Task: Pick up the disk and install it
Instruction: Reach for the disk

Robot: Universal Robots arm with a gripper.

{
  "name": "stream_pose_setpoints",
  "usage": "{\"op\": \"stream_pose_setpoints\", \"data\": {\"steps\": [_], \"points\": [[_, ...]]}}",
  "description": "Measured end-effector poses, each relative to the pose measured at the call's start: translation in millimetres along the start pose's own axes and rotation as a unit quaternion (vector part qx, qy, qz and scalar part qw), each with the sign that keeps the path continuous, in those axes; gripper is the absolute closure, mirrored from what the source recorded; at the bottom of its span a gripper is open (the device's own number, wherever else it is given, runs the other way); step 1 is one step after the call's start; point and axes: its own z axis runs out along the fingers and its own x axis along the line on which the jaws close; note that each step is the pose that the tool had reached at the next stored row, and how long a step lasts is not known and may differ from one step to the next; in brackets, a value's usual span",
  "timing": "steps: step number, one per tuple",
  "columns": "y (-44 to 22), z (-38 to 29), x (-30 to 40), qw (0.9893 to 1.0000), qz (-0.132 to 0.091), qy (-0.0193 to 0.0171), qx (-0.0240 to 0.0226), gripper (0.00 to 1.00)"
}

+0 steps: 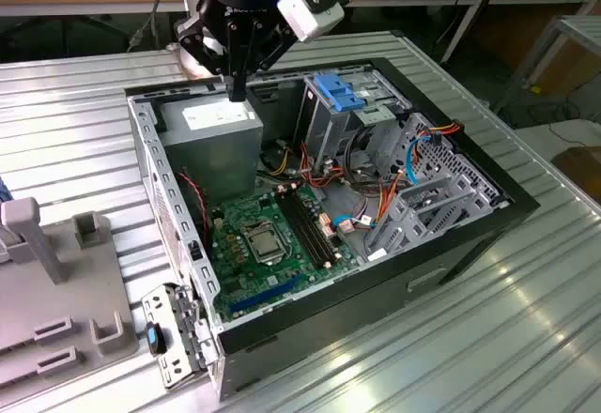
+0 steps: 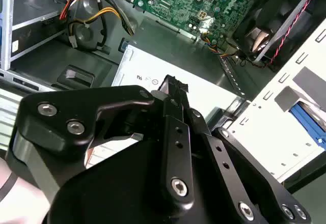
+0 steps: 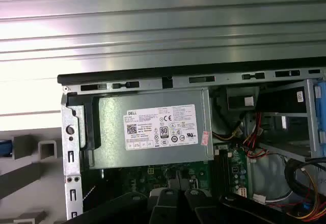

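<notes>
Found the gripper [image 1: 237, 87] poised over the silver power supply [image 1: 222, 122], at eleven o'clock within the open computer case [image 1: 432, 277] in the exterior view. Noted its jaws pressed fully together, with nothing between them.

Spotted the disk [image 2: 306, 119] in the second wrist view as a blue-framed edge outside the case, past the slotted rear wall [image 2: 275, 132] and next to the grey fixture [image 1: 56, 291], toward nine o'clock of the case in the exterior view. Judged it not yet picked up, and probably laid out there for easy reach from above, clear of the chassis. Took the case's lying on its side, lid off, as a way of opening the bays to a downward approach.

Counted as obstacles the rear wall between gripper and disk, the red, orange and yellow cables [image 1: 371, 183] bunched at two o'clock of the motherboard [image 1: 272, 235], and the blue-tabbed drive cage bracket [image 1: 340, 89] at one o'clock. Saw all of it resting on the ribbed metal counter [image 1: 526, 338].
</notes>
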Motion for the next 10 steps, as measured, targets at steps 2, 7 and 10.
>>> {"op": "stream_pose_setpoints", "data": {"steps": [2, 7, 10], "points": [[-0.1, 0.0, 1.6, 1.0, 0.0, 0.0, 0.0, 0.89], [-0.4, -0.1, 4.7, 1.0, 0.0, 0.0, 0.0, 0.89], [-0.6, -0.2, 7.5, 1.0, 0.0, 0.0, 0.0, 0.89]]}}
